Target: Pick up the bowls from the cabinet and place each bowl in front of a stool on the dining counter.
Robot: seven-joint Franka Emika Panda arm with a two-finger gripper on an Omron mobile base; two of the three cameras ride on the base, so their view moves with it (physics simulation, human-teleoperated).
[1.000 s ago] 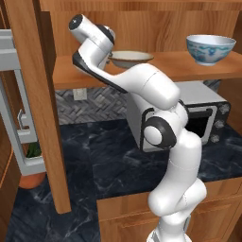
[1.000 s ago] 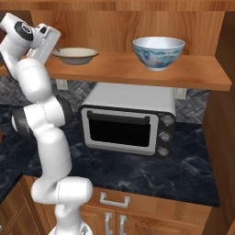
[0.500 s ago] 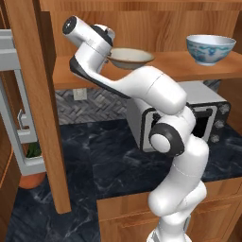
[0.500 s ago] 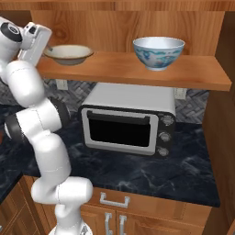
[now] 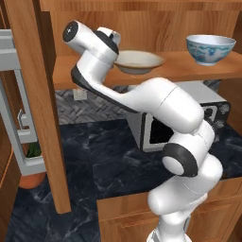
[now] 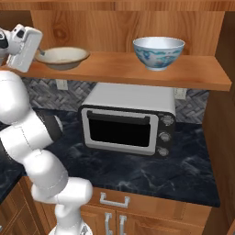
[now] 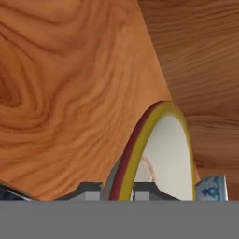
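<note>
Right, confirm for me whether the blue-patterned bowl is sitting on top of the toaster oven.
No: the blue-patterned bowl stands on the wooden shelf, above the toaster oven, which sits on the dark counter below.

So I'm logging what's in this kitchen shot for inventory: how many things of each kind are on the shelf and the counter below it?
Shallow cream-beige bowl held in the gripper above the cabinet shelf: 1
Deep white bowl with blue patterning on the same shelf: 1
Toaster oven on the dark marble counter: 1
Total: 3
</note>
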